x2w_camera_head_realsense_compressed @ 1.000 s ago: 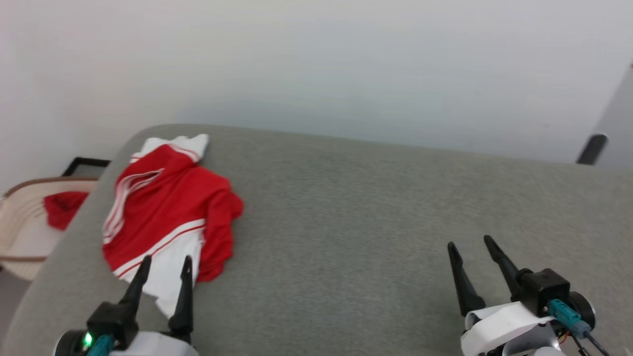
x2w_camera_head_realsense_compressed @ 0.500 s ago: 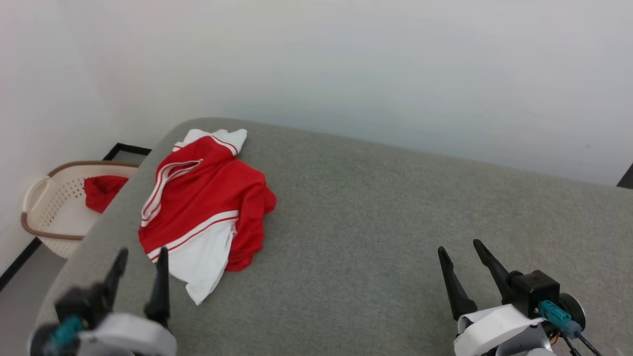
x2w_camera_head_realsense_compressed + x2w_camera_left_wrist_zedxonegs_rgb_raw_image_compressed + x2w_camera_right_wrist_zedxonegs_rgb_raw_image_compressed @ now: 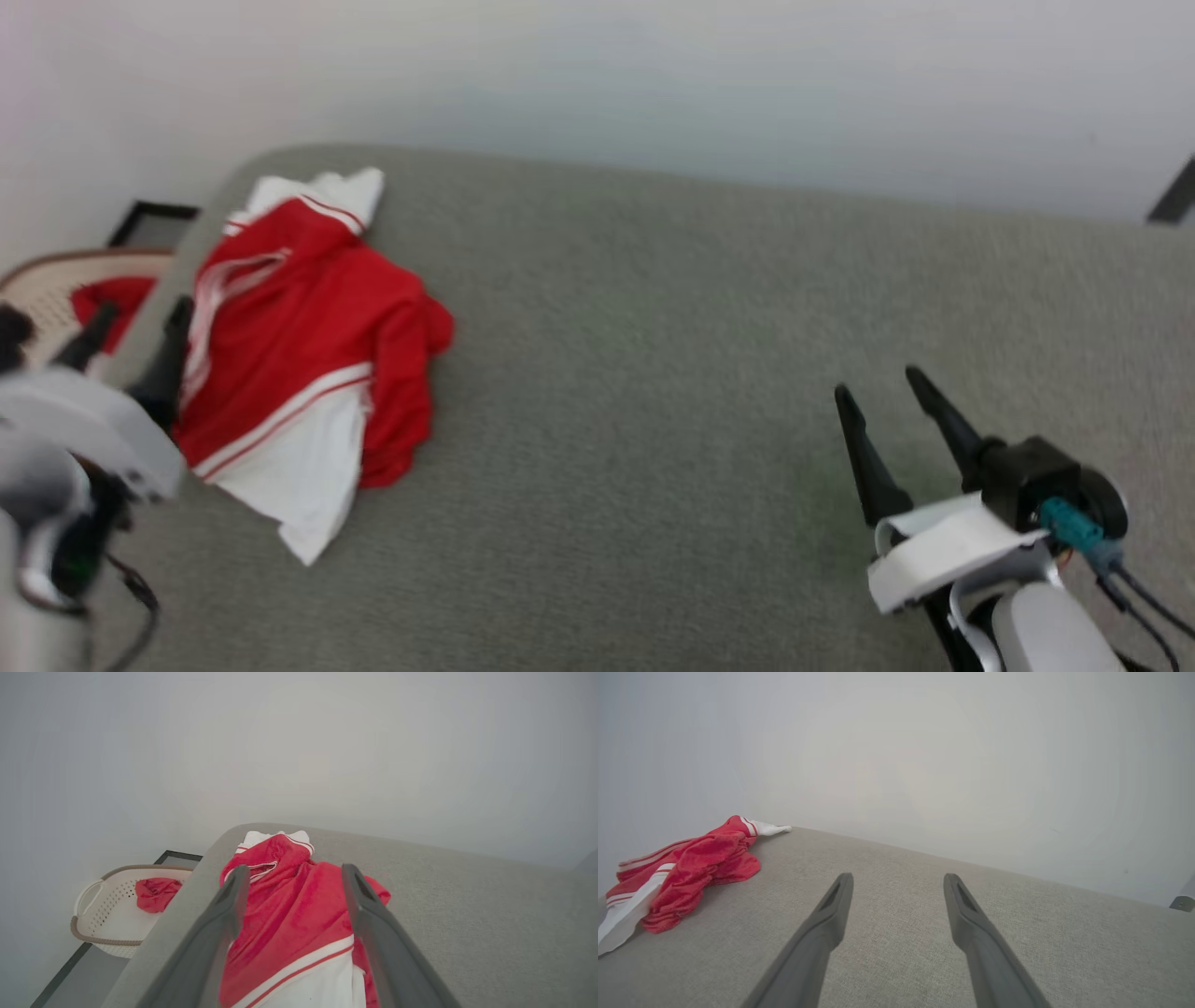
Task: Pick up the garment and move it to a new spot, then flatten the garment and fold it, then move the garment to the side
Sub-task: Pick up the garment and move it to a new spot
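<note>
Nothing is done yet: the garment [image 3: 308, 345] lies crumpled, seemingly untouched. The left gripper [image 3: 145, 308], spread and empty, hovers just beside it; the right gripper [image 3: 878, 381], likewise, well apart.

Head view high, wrist views low, sharing garment [image 3: 308, 345]

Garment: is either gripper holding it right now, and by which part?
Nothing is held. The garment lies crumpled on the grey cushion; the left gripper is open at its left edge, and the right gripper is open over bare cushion.
</note>
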Tool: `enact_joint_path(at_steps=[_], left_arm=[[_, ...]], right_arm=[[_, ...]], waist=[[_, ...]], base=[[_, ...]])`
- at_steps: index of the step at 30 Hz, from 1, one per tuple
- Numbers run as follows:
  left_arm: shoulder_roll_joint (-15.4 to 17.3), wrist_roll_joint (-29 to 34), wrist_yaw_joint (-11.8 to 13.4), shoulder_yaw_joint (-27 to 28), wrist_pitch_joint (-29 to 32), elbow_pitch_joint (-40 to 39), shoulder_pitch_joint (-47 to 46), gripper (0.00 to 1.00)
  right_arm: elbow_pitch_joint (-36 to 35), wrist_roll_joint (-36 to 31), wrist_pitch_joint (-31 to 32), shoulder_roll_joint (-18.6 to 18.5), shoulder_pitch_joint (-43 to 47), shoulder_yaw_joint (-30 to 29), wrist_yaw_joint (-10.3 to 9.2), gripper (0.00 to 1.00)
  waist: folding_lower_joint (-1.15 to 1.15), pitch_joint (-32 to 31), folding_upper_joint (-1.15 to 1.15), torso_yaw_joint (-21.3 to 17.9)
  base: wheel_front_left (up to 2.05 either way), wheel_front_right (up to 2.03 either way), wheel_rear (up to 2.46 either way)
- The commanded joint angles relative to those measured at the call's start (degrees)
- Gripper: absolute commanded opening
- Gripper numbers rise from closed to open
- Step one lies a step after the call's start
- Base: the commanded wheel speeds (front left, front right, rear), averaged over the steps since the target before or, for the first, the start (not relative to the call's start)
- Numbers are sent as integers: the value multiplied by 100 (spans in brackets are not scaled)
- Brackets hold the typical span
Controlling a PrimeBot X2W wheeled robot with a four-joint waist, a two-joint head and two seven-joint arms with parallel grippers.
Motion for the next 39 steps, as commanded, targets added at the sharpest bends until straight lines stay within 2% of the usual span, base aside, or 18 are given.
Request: enact_joint_path(at_steps=[1, 6, 10, 17, 26, 36, 37, 38, 39], left_arm=[[74, -140, -30, 33, 202, 81, -181, 100], [444, -511, -18, 54, 1170, 492, -747, 100], [668, -729, 109, 72, 1910, 827, -1067, 100], [920, -867, 236, 21, 2643, 1437, -1575, 100], [940, -914, 451, -101, 3116, 2466, -1947, 100], [634, -843, 409, -365, 2983, 3519, -2199, 100], [624, -838, 401, -365, 2936, 3592, -2240, 96], [622, -850, 382, -368, 2909, 3657, -2280, 30], [633, -855, 370, -362, 2848, 3709, -2310, 0]], right_arm=[[-46, 3, -6, -42, -124, 16, 3, 100], [-117, 35, -45, -128, -411, 63, 3, 100], [-166, 35, -62, -141, -590, 134, 3, 100], [-271, 55, -89, -198, -805, 198, 3, 100], [-469, 83, -14, -228, -997, 259, 3, 100], [-625, 47, 96, -254, -1039, 226, 3, 100], [-624, 50, 104, -259, -1029, 217, 3, 100], [-623, 52, 114, -255, -1012, 215, 3, 100], [-622, 57, 118, -251, -992, 217, 3, 100]], waist=[[0, 660, 0, -470], [0, 1187, 0, -771], [0, 1508, 0, -1011], [0, 1948, 0, -1301], [0, 2323, 0, -1481], [0, 2367, 0, -1470], [0, 2337, 0, -1454], [0, 2304, 0, -1438], [0, 2261, 0, -1422]], base=[[0, 0, 0], [0, 0, 0], [0, 0, 0], [0, 0, 0], [0, 0, 0], [0, 0, 0], [0, 0, 0], [0, 0, 0], [0, 0, 0]])
